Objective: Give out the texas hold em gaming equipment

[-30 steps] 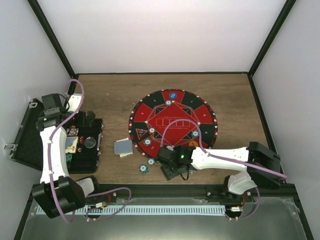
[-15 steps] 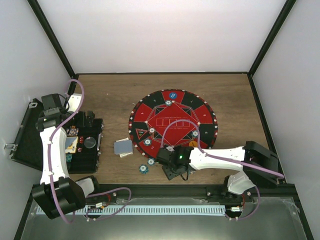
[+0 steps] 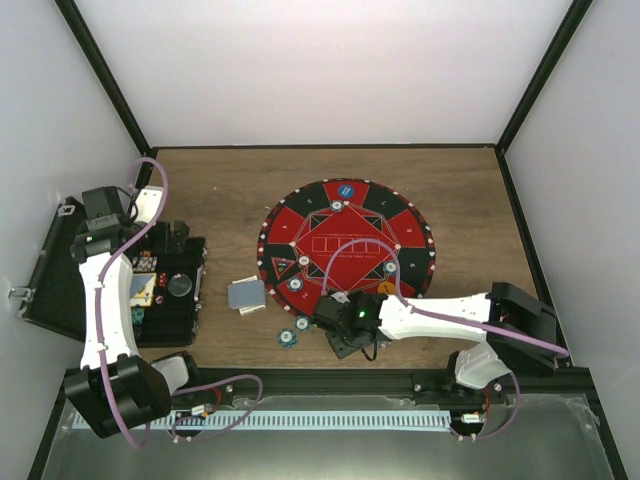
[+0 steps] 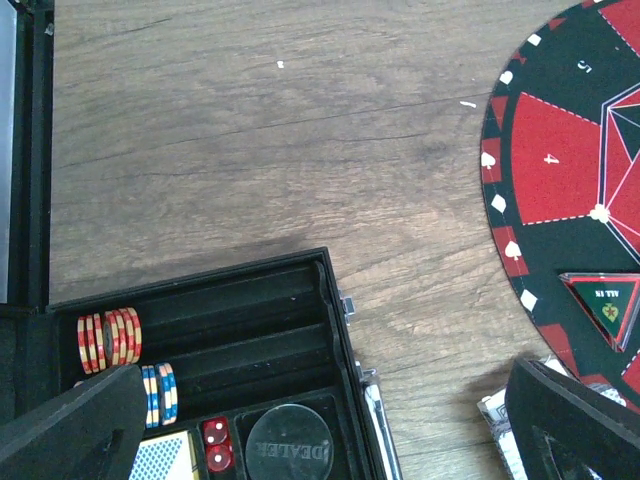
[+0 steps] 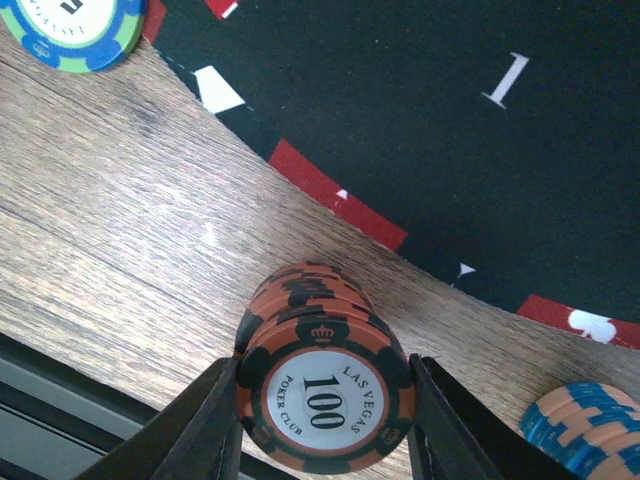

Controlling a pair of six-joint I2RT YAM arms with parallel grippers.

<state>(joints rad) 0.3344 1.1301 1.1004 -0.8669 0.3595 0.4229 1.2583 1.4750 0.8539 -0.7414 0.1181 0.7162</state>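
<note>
Pinching orange striped poker-chip stack (image 5: 325, 400) at lower centre, right gripper (image 5: 327, 425) likely readies dealing it; left gripper (image 4: 320, 425) jaws spread, idle.

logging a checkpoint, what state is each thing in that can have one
case, lid open
left hand, open, empty
right hand, fingers flank the orange stack, grip unclear
orange stack, standing on the table
cards, loose pile, backs up
</note>
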